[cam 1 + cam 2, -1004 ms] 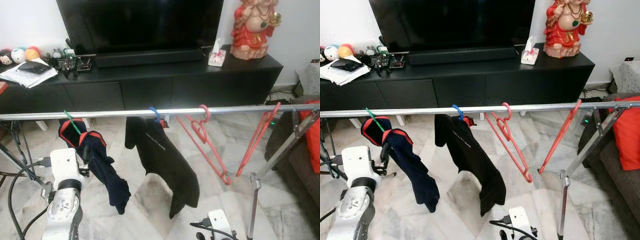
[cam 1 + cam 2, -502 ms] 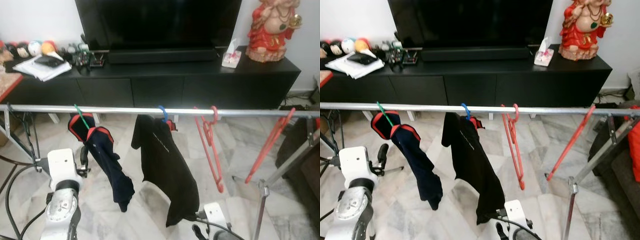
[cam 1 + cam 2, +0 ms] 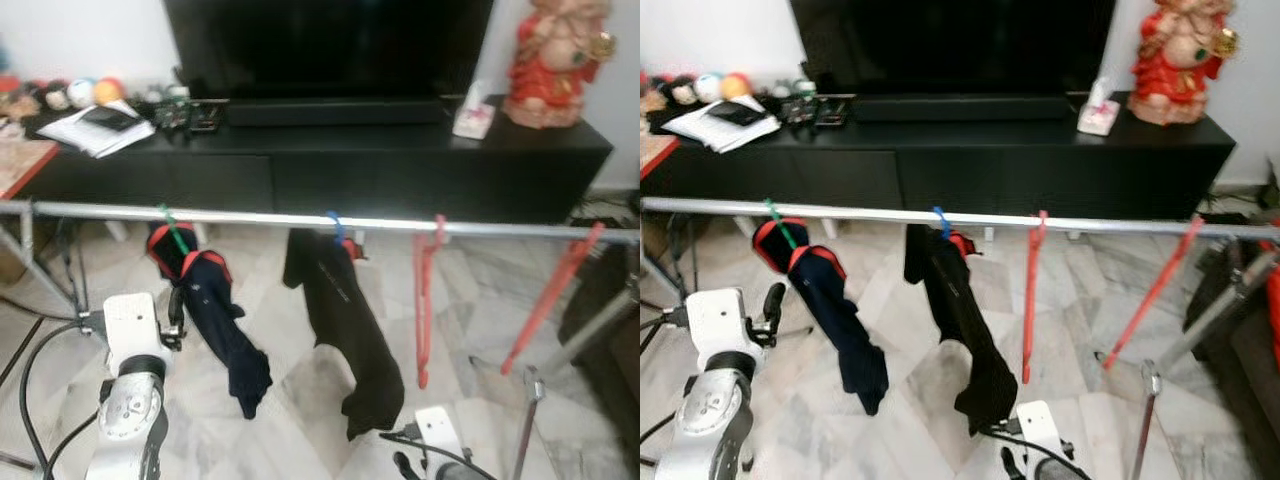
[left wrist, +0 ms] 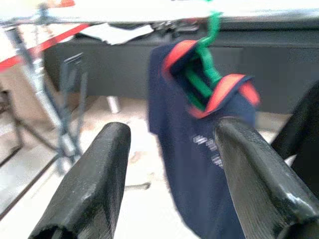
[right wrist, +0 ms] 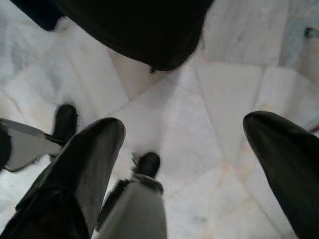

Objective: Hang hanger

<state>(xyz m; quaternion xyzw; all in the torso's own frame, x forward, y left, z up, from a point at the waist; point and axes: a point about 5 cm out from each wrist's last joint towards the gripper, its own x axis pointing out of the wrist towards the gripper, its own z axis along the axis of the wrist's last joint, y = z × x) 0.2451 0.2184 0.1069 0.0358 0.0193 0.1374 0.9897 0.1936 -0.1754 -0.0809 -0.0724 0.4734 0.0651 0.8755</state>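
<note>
Left wrist view showed the left hand (image 4: 169,184) spread, empty, facing the green hanger (image 4: 204,69): light, stiff; best gripped below its hook.

A living room in a home, doubling as a laundry-drying space.
A large television (image 3: 330,45) sits on a black console (image 3: 400,165) over marble floor tiles (image 3: 1080,350), with a metal clothes rail (image 3: 250,217) holding shirts.
</note>
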